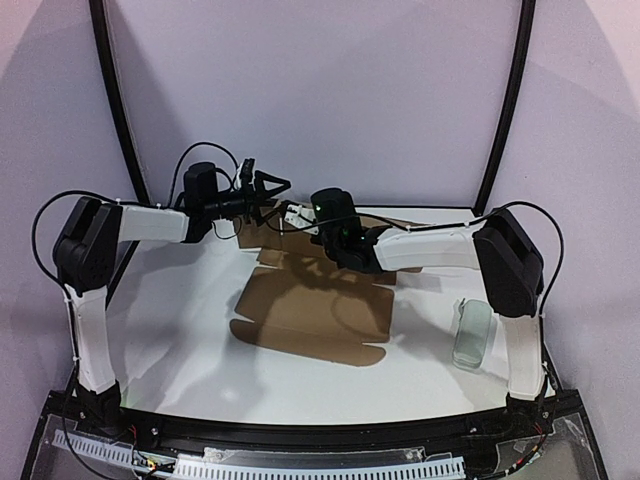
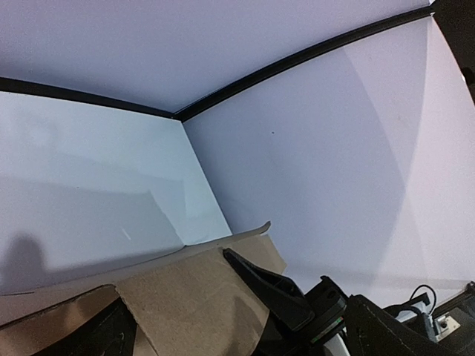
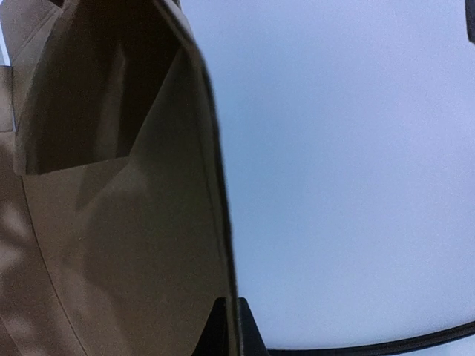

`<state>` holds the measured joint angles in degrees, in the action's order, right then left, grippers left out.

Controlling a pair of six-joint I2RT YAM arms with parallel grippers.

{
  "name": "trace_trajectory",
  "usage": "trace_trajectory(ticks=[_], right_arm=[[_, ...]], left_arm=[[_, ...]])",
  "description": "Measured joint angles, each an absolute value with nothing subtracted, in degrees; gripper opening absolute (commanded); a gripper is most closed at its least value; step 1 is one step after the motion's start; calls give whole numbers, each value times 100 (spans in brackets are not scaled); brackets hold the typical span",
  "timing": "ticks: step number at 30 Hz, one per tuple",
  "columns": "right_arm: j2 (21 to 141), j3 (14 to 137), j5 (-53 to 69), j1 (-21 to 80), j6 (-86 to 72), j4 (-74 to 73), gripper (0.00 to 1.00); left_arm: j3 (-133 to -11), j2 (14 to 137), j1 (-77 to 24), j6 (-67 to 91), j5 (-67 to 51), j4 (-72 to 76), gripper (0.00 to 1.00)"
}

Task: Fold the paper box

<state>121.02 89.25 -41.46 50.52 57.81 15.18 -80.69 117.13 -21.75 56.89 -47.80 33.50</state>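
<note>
The paper box is a flat brown cardboard sheet on the white table, with its far panels raised. My right gripper reaches in from the right at the sheet's far end. In the right wrist view this gripper is shut on the edge of an upright cardboard panel. My left gripper hovers open just above the far left corner. In the left wrist view a brown flap lies between its spread fingers, not pinched.
A small pale green oblong case lies on the table at the right, beside the right arm. Two black curved poles rise at the back against a white backdrop. The table's far edge runs just behind the cardboard.
</note>
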Motion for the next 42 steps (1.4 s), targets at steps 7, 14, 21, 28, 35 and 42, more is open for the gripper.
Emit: trace_trajectory(ticks=[7,14,21,28,35,42], right_arm=[[12090,8927,-4222,5068,5776,1510,0],[12090,8965,-4191,5044,5702,1306,0],[12038,9128,-4037,4963,5444,900,0],[11949,9397,-3819,4780,5143,347,0],[11636,9600,-3574,4628,4706,-375,0],[11134,9666,-3251,4613,4170,-974,0]], left_arm=[[-8031,11714,-2174,5748,-4729,3381,100],[-7219,11039,-2015,4700,-4073,2328,100],[-6523,10058,-1737,3846,-2985,1477,100],[-6034,10136,-1549,3729,-2857,1662,100],[-5980,10561,-1538,3520,-2901,1896,100],[-6181,10697,-1874,2980,-2383,1883,98]])
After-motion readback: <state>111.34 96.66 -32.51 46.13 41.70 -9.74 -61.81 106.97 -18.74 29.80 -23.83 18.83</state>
